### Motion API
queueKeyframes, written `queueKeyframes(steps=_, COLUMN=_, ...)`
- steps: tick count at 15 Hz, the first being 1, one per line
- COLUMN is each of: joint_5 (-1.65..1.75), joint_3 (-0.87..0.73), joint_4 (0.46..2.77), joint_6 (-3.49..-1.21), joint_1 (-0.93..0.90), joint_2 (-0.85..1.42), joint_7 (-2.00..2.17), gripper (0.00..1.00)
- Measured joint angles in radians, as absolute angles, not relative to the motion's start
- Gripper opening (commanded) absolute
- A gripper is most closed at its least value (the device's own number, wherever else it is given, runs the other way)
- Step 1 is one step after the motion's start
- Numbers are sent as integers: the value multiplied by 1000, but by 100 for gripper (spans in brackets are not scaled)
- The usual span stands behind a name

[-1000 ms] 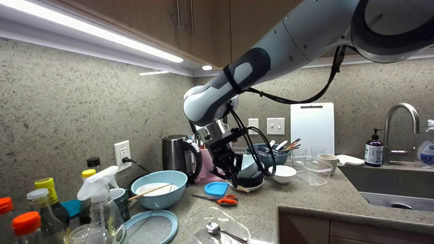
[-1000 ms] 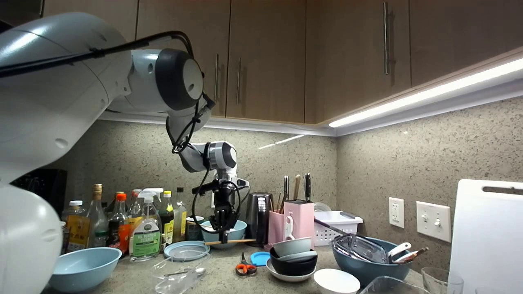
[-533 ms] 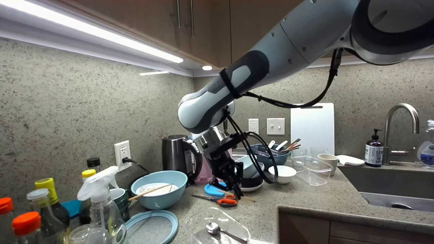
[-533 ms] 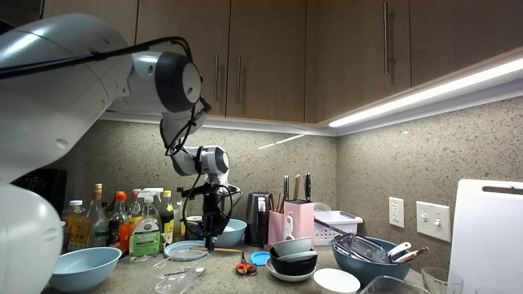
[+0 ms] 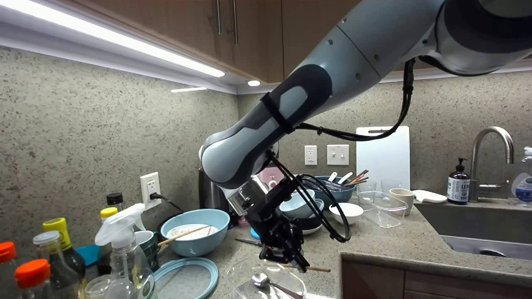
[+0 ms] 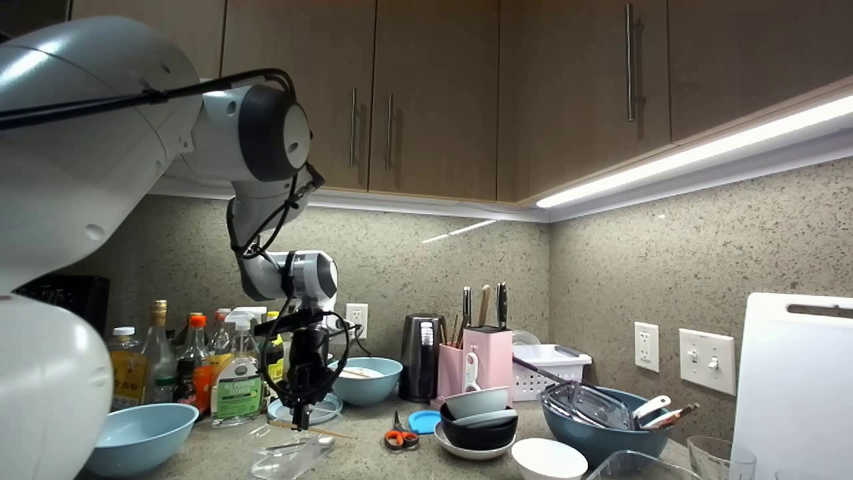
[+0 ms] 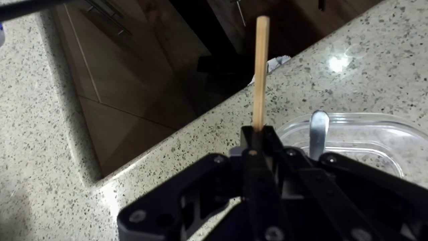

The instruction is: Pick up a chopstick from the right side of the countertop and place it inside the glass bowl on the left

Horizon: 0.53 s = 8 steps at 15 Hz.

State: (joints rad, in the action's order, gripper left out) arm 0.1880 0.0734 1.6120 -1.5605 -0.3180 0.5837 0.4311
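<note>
My gripper (image 5: pixel 302 265) is shut on a light wooden chopstick (image 5: pixel 320 269) and holds it roughly level above the countertop (image 5: pixel 386 245). In the wrist view the chopstick (image 7: pixel 260 73) sticks out beyond the black fingertips (image 7: pixel 256 132), past the counter's front edge. An exterior view also shows the gripper (image 6: pixel 301 419) and chopstick (image 6: pixel 341 435). A clear rectangular container (image 5: pixel 241 284) with a metal spoon in it best matches the glass bowl. The fingertips are by its back right corner in that view. In the wrist view the container (image 7: pixel 367 117) lies to their right.
A light blue bowl (image 5: pixel 199 245) holds white contents with another stick across it. A blue round lid (image 5: pixel 210 280) and bottles stand near it. Scissors (image 6: pixel 401 439), stacked bowls (image 6: pixel 480 437) and a white bowl (image 6: pixel 550 460) are on the counter. Another blue bowl (image 6: pixel 140 437) stands near the arm.
My gripper, with the chopstick in it, has moved down and rightward in one view, leftward in the other, from near the stacked bowls, past the scissors, to the clear container.
</note>
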Motion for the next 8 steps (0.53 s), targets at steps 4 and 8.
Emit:
queueKeyframes(steps=4, joint_5=311, joint_3=73, joint_4=1680, joint_6=-1694, joint_1=-372, joint_2=528, joint_7=486, gripper=2)
queueKeyframes(steps=8, joint_5=437, joint_3=71, joint_4=1737, joint_6=-1846, joint_1=-415, joint_2=480, joint_7=602, gripper=2)
